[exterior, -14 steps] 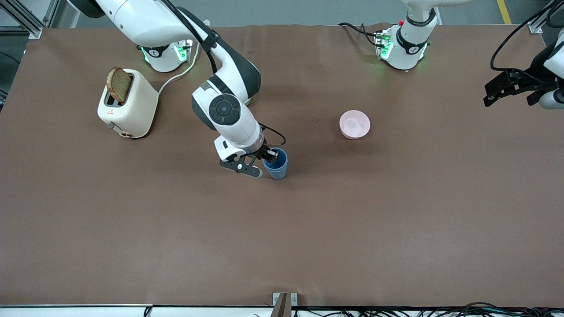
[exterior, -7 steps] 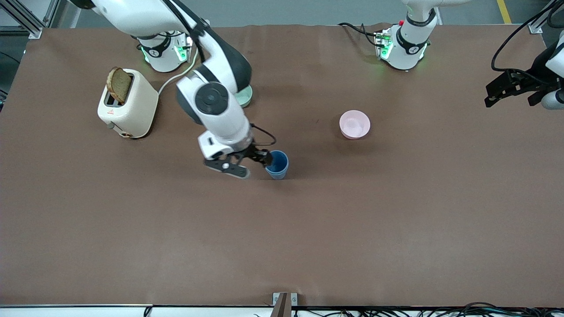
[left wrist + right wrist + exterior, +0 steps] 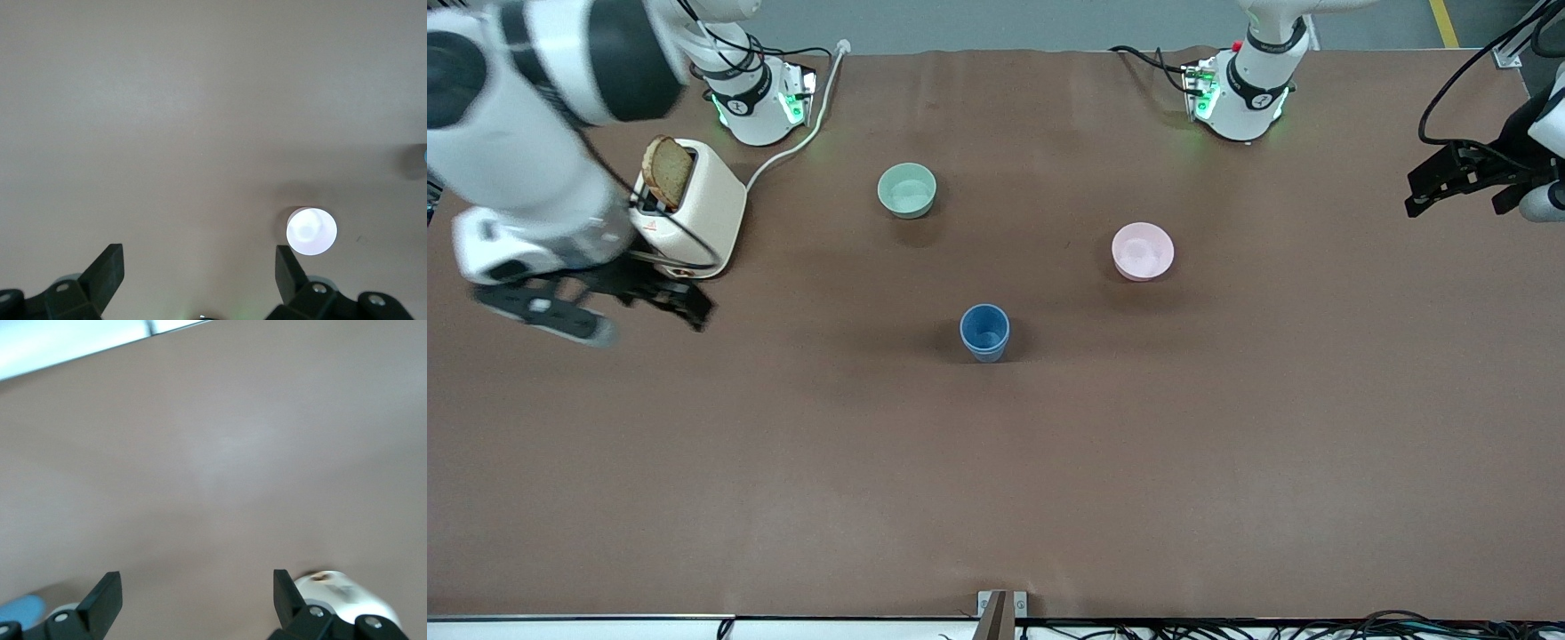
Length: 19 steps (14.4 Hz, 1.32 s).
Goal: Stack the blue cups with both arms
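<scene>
Blue cups [image 3: 984, 332] read as one nested stack mid-counter [image 3: 996, 498], so I log stacking as apparently done; right gripper [image 3: 596, 307] near the toaster [image 3: 694, 213] and left gripper [image 3: 1449, 182] both empty, jaws apart.

A cup [image 3: 984, 332] stands upright near the middle of the tabletop [image 3: 1138, 462], with a second cup nested inside it, nearer the front camera than two bowls: one bowl [image 3: 907, 190] lies toward the right arm's end and farther from the camera, the other bowl [image 3: 1143, 252] toward the left arm's end. A toaster [image 3: 685, 209] with a bread slice [image 3: 667, 171] in its slot stands at the right arm's end. The right gripper [image 3: 596, 307] hangs over the tabletop just beside the toaster, fingers apart, and the left gripper [image 3: 1449, 178] waits over the left arm's end, fingers apart.
</scene>
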### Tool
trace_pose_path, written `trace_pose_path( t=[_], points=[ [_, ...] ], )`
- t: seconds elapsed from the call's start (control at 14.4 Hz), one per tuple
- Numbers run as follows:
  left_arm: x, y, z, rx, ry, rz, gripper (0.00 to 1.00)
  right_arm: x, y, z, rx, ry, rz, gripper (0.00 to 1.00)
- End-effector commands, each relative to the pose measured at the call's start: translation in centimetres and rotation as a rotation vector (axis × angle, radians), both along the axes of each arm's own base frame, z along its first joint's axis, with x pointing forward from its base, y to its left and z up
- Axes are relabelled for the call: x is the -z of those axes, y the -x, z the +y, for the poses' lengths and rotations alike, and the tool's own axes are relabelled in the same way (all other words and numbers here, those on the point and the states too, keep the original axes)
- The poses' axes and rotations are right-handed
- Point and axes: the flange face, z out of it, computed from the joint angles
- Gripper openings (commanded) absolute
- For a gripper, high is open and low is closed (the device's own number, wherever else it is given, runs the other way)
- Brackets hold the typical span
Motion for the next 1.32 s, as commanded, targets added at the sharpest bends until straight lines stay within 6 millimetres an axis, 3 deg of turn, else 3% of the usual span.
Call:
trace_pose_path(
  t=[0.0,0.21,0.42,0.48,1.25],
  points=[
    [-0.3,0.2,0.1,0.015,0.007,-0.014,1.0,-1.9,2.3,-6.2,-0.066,0.002,0.039,1.0],
    [-0.4,0.2,0.1,0.016,0.004,-0.015,1.0,-4.1,4.2,-11.4,-0.126,-0.063,0.075,1.0],
    [-0.4,0.0,0.1,0.016,0.006,-0.015,1.0,-4.9,4.4,-14.4,-0.132,-0.077,0.062,1.0],
    [-0.4,0.0,0.1,0.016,0.006,-0.015,1.0,-6.0,4.4,-14.9,-0.125,-0.083,0.038,1.0],
    [-1.4,0.0,0.5,0.007,0.006,-0.037,1.0,-6.2,4.4,-14.3,-0.143,-0.084,0.044,1.0]
  ],
)
